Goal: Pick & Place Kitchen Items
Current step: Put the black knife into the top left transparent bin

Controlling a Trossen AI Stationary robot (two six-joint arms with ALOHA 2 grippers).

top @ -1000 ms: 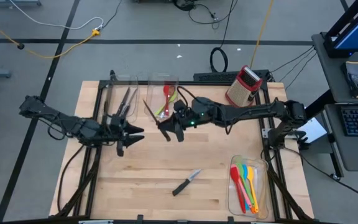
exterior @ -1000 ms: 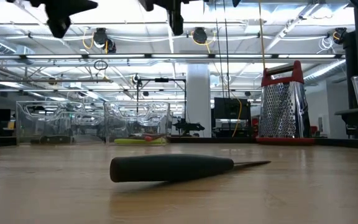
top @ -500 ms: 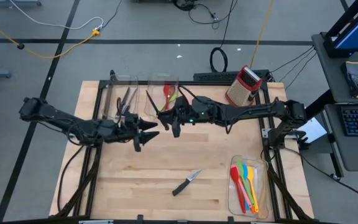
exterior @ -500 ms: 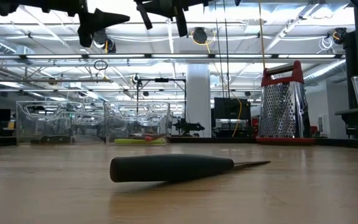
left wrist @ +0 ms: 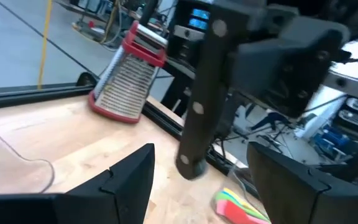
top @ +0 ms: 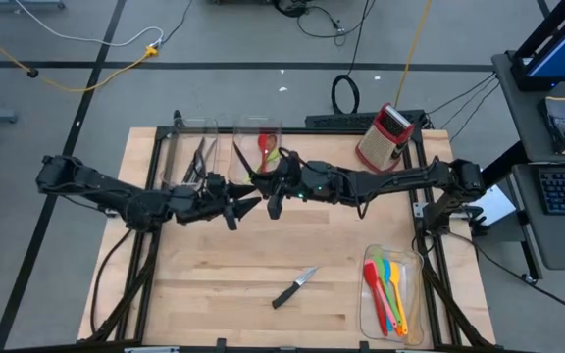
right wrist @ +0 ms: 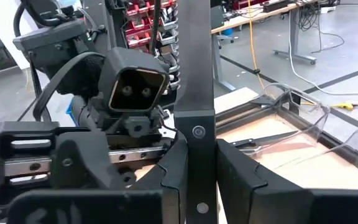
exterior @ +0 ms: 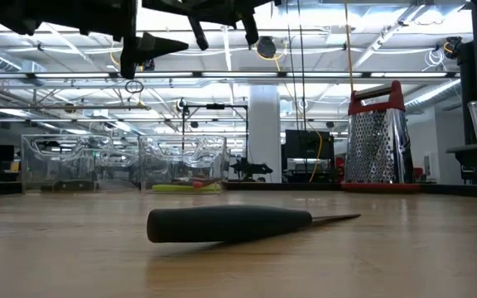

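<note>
Pale wooden slatted table (top: 263,270): seen from above; all items below are carried on or above it.

Left dark arm: extended from the table's left side toward its middle rear. Left gripper (top: 248,205): fingers (left wrist: 126,180) spread wide apart, nothing between them; pointed at the knife held by the other arm.

Right dark arm: extended from the right side across the rear. Right gripper (top: 270,199): fingers (right wrist: 166,186) clamped on the black handle of a steel knife (right wrist: 194,93), held above the table, its handle (left wrist: 199,99) hanging in front of the left gripper.

Red-topped steel box grater (top: 383,135): upright at the rear right.

Clear plastic bin (top: 189,157), rear left: steel utensils inside. Clear plastic bin (top: 256,137) beside it: red and green utensils (top: 265,149) inside. Clear plastic bin (top: 415,304), front right: red, yellow, blue, green and pink spatulas (top: 388,289) laid together.

Second black-handled steel knife (top: 293,288): lying flat on the table's front middle, apart from both grippers.
</note>
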